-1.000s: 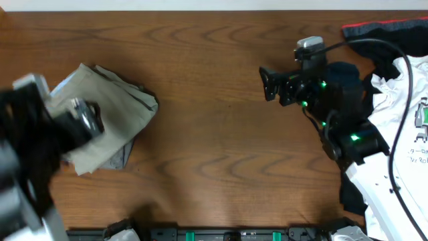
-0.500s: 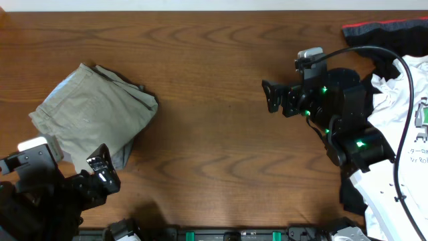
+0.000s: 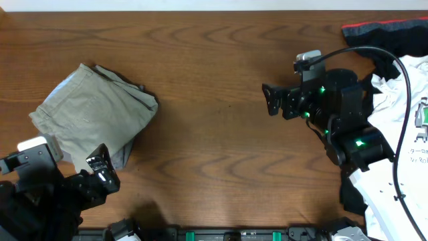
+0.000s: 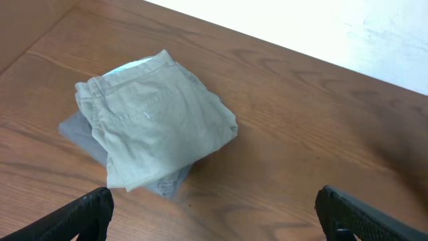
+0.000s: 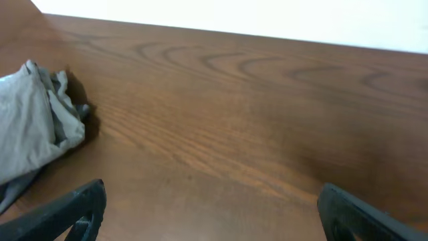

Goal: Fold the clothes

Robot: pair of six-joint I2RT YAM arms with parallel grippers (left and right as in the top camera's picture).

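Noted khaki shorts [image 3: 90, 124] folded at left of desk [image 3: 214, 60], atop grey shorts [image 3: 122, 158]; T-shirt [image 3: 401, 134] and black garment [image 3: 381, 30] heaped far right. Found left claw [image 4: 214, 201] and right claw [image 3: 269, 99] spread wide, empty. Judged cloth light, limp, unbreakable; recommend pinching waistband or hem corners.

The brown wood tabletop [image 3: 214, 100] has folded beige shorts [image 3: 87, 117] on its left side, with grey shorts [image 3: 122, 158] peeking out under them. On its right side lie a white T-shirt [image 3: 418, 174] and a black garment [image 3: 384, 30] with a red edge.
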